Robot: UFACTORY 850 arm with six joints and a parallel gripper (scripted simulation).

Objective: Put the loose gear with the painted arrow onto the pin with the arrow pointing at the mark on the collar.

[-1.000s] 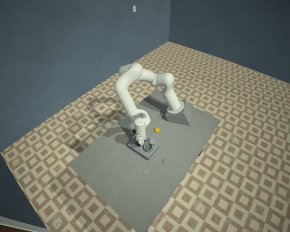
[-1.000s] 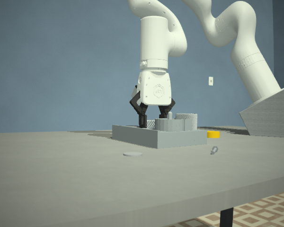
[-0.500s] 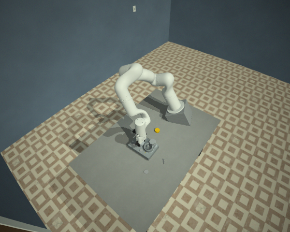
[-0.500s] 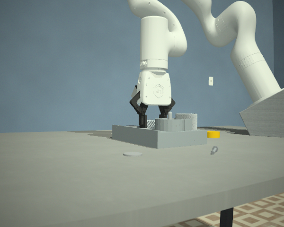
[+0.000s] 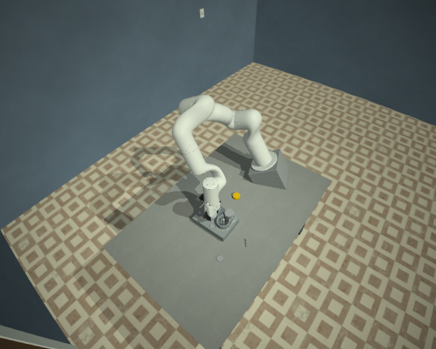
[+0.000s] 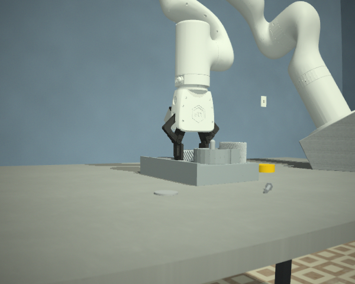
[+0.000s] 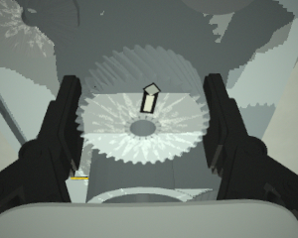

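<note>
Wrist view: gripper (image 7: 144, 115) clamped on toothed gear (image 7: 123, 135), black fingers pressing opposite rims. Pale painted arrow (image 7: 149, 98) beside centre hole. Resting low on grey blocky case (image 6: 171, 171), near pin (image 6: 212, 143).
</note>
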